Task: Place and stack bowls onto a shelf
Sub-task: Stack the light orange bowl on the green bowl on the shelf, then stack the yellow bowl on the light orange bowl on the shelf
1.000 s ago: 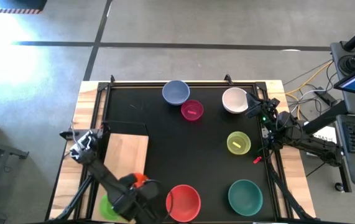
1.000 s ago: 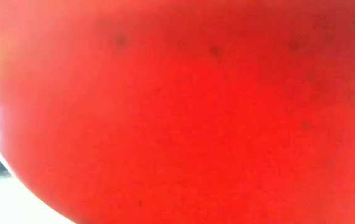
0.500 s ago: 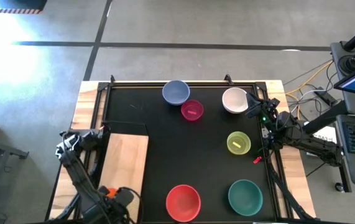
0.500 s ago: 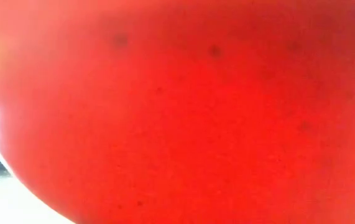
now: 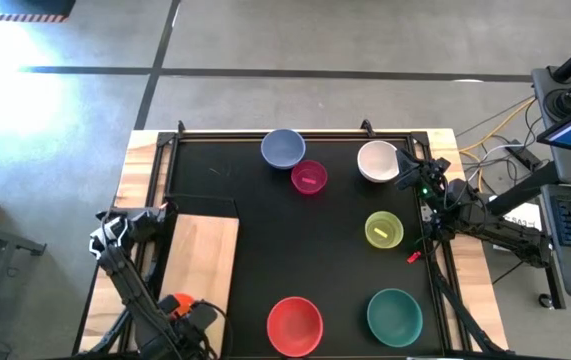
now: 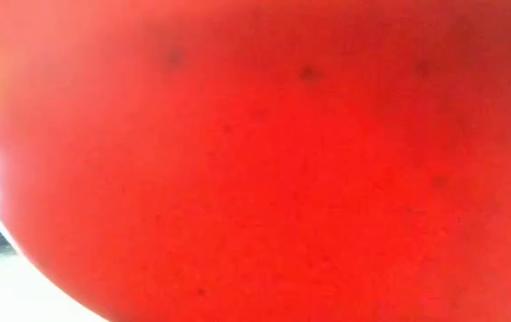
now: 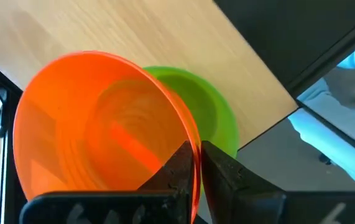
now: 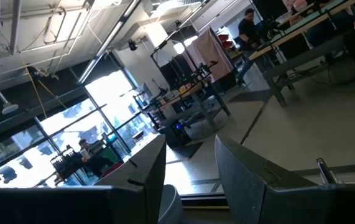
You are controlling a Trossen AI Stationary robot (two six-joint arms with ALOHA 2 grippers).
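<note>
High view: six bowls loose on the black tabletop (image 5: 265,230). Blue-grey bowl (image 5: 282,148) and magenta bowl (image 5: 309,177) touching at the far middle, white bowl (image 5: 377,161) far right, yellow bowl (image 5: 384,230) right of centre, red bowl (image 5: 295,325) near middle, teal bowl (image 5: 395,315) near right. Shelf (image 5: 205,265), a flat pale wooden board with visible grain, at the near left.

Left gripper (image 7: 193,163) low over the shelf's near end, clamped on the rim of the orange bowl (image 7: 102,124), one finger inside the wall and one outside, probably because a thin rim is the only pinchable part of a smooth round bowl. Orange bowl carried tilted, its mouth toward the wrist camera, overlapping the green bowl (image 7: 208,112) resting on the board; presumably lined up for nesting. Both of glossy, thin-walled plastic, the orange slightly translucent with faint concentric rings inside.

Right gripper (image 8: 189,168) parked at the far right table edge beside the white bowl, fingers apart, nothing between them, pointed out at the room.

Low view: only a smooth red curved surface, likely the red bowl's wall.
</note>
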